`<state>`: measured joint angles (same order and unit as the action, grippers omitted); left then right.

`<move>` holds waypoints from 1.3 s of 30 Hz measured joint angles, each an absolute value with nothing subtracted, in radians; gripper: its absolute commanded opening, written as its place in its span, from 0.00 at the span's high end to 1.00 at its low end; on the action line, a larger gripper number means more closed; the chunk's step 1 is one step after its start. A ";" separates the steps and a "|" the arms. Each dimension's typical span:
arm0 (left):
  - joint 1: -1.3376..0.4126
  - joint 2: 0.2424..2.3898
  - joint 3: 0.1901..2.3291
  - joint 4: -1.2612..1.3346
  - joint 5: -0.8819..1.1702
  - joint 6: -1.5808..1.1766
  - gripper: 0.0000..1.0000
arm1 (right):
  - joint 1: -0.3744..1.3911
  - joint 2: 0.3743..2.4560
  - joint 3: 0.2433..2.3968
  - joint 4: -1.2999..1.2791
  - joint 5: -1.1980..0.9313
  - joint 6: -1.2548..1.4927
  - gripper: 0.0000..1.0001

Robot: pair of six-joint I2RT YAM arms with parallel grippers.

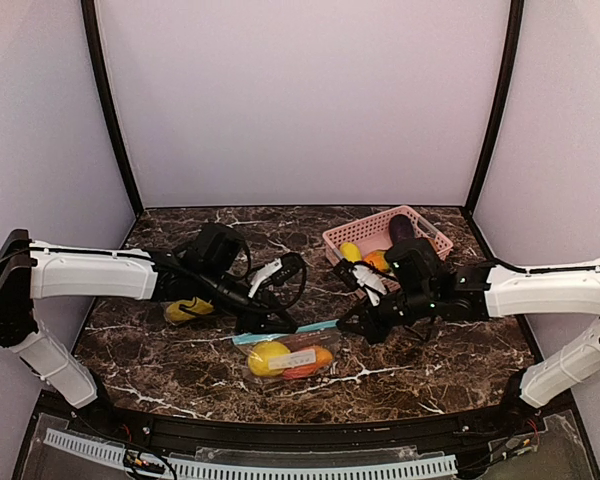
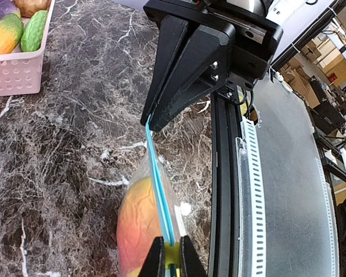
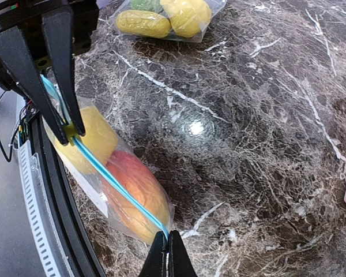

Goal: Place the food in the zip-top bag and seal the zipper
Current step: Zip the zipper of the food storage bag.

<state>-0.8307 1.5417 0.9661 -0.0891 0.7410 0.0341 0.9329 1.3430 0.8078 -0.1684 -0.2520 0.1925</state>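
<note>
Food [image 1: 270, 357]: two pieces, one yellow and one orange-red, sit inside the bag [image 1: 292, 360]. Bag lies on the table [image 1: 460, 350] near its front edge, centre, between the two arms.

Zipper [image 3: 118, 182]: blue strip along the bag's far side, pulled straight between the two grippers. Wrist views show it as a single line. Cannot tell if it is pressed shut along the full length.

Left gripper [image 2: 172, 259]: nearly closed, fingers pinching the zipper's yellow slider, in from the bag's left end. Strip passes between the fingertips, with the yellow piece just behind them.

Right gripper [image 3: 167, 251]: fully closed, fingertips together on the zipper's right end, at the bag's corner by the orange-red piece.

Each wrist view shows the other gripper farther along the strip, clamped on it.

Basket [image 1: 365, 222]: pink lattice, far right of the table, behind the right arm. Holds more food: yellow, orange and dark purple pieces from above; a green one also shows in the left wrist view.

Second bag [image 1: 188, 310]: on the table under the left arm, well apart from the first. Contains yellow pieces and a green one, per the right wrist view.
</note>
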 measured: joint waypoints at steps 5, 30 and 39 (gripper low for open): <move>-0.815 1.535 0.966 -0.103 0.740 0.045 0.99 | 0.902 1.335 0.808 -0.182 -0.237 0.200 1.00; -0.745 1.504 0.966 -0.183 0.756 0.094 0.99 | 0.776 1.295 0.806 -0.294 -0.179 0.223 1.00; -0.735 1.504 0.961 -0.217 0.757 0.072 0.99 | 0.748 1.296 0.792 -0.289 -0.312 0.197 1.00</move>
